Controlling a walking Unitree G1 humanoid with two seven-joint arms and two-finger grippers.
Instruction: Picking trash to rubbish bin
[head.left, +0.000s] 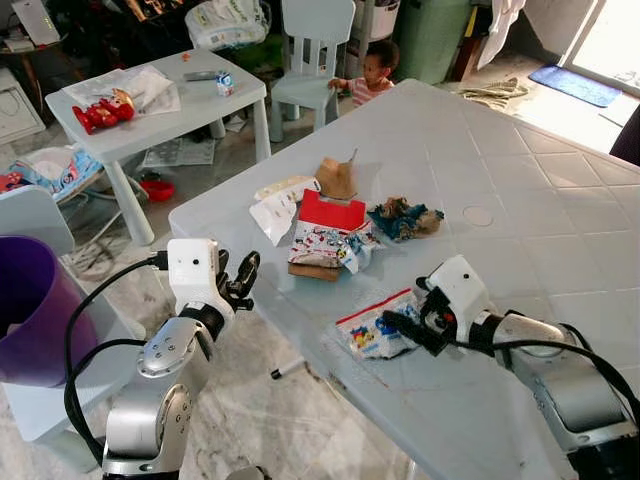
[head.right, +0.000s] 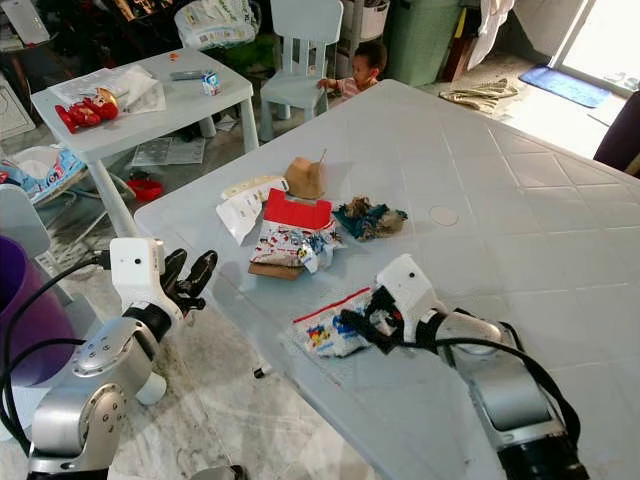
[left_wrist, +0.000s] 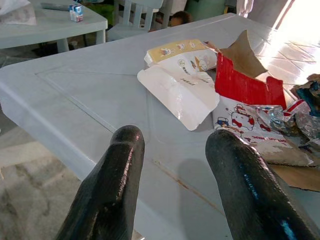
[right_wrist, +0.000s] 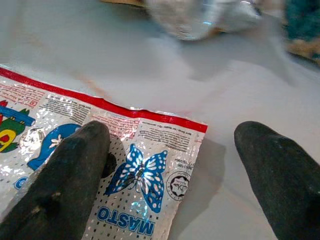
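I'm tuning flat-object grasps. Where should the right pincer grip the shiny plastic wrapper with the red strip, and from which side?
Probably at the red-edged corner of the shiny plastic wrapper, coming down from above. The wrapper lies flat on the pale grey plastic table, so no side offers a raised face. The open right pincer already straddles that corner, one finger over the foil; closing while scraping inward should bunch it.
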